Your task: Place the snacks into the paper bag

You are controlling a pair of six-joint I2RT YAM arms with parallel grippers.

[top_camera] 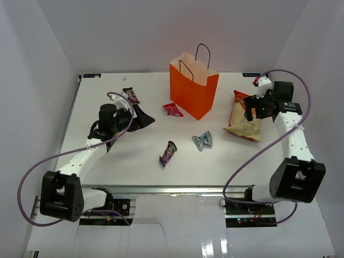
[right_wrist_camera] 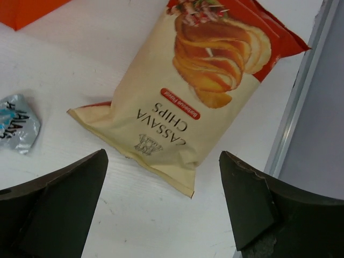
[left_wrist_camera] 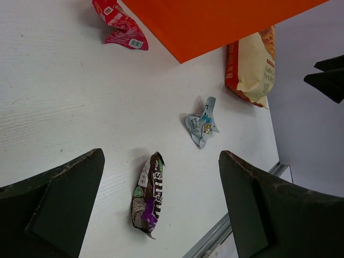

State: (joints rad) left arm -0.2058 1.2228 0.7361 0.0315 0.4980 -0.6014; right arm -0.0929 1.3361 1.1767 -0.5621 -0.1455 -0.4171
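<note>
Purple-brown candy packet (top_camera: pixel 168 153) and silver-blue wrapper (top_camera: pixel 202 141) lie nearest on the bench (top_camera: pixel 129 161). Left end effector (top_camera: pixel 144 117) gapes wide, empty. Right end effector (right_wrist_camera: pixel 164 156) is likewise wide and empty above the chip bag (top_camera: pixel 244 121). Beyond lie the pink-red wrapper (top_camera: pixel 172 109), the upright orange paper bag (top_camera: pixel 192 91) and a dark candy bar (top_camera: pixel 130 95).

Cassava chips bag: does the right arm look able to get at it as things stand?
Probably yes. The right tool hangs open just above the chips bag, which lies flat with nothing on it; the paper bag stands clear.
</note>
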